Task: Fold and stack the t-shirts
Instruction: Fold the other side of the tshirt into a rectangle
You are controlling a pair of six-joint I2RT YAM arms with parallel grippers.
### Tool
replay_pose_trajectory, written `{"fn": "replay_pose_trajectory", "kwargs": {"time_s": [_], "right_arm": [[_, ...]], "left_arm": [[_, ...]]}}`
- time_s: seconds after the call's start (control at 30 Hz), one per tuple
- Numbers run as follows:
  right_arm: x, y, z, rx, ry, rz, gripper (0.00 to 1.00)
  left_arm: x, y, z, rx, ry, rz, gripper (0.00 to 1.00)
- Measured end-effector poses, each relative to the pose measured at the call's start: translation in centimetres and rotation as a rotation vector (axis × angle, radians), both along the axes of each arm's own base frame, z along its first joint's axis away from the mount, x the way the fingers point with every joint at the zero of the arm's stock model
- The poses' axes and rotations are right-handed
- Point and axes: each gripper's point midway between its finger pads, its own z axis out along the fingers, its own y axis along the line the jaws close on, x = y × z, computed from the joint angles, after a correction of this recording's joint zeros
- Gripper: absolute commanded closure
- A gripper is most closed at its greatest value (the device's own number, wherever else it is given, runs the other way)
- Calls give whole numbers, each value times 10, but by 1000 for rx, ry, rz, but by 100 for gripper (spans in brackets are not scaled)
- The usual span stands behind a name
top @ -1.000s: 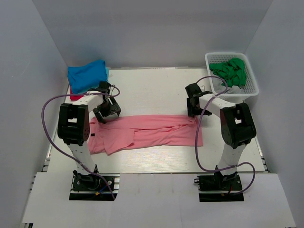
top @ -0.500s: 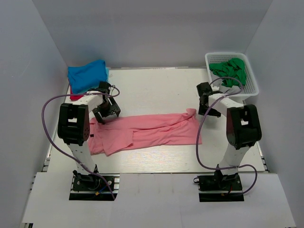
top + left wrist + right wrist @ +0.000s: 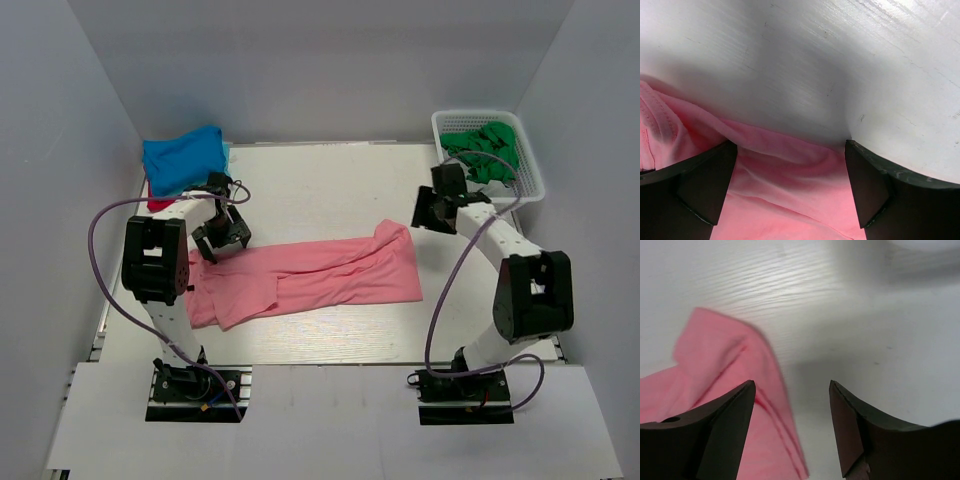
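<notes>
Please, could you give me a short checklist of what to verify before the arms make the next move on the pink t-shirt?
1. Left tool open: ok, jaws wide over the left end of the salmon-pink cloth t-shirt.
2. Right tool free of cloth: ok, open, nothing gripped between its fingers.
3. Pink shirt lying flat: not ok, its far right corner is puckered.
4. Left tool touching the cloth: cannot tell.
5. Stack place ready: ok, the folded bright blue t-shirt lies at the far left corner.
6. White mesh basket emptied: not ok, a crumpled green t-shirt is inside.
</notes>
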Motion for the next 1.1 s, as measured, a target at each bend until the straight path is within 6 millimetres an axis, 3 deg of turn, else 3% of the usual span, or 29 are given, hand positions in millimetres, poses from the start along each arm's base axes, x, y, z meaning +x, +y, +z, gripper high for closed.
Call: {"fn": "replay_pose_trajectory", "kwargs": {"time_s": [0.23,0.3,0.4,0.53,0.7,0.83,0.87,1.03,1.07,1.1], "right_arm": [[47,114,5,31,-26,294,32],[54,134,-3,17,-12,324,35],[66,146,-14,-44,7,327,39],[78,147,-34,-146,43,302,41],[63,131,-59,-241,133,256,41],[53,115,-67,-291,159,206,45],[54,113,-67,-297,154,194,54],[60,108,-69,-325,123,157,73],[61,107,-69,-330,114,148,86],[62,105,-69,-338,110,144,90]], "left_arm": [[0,0,0,-3,4,1,1],[0,0,0,-4,4,1,1],[0,0,0,-5,4,1,1],[0,0,0,-5,2,1,1],[0,0,0,-5,1,0,1],[-1,0,0,-5,-1,0,1],[-1,0,0,-5,-2,0,1],[-1,0,0,-5,-3,-3,1],[-1,0,0,-5,-3,-3,1],[-1,0,0,-5,-3,-4,1]]}}
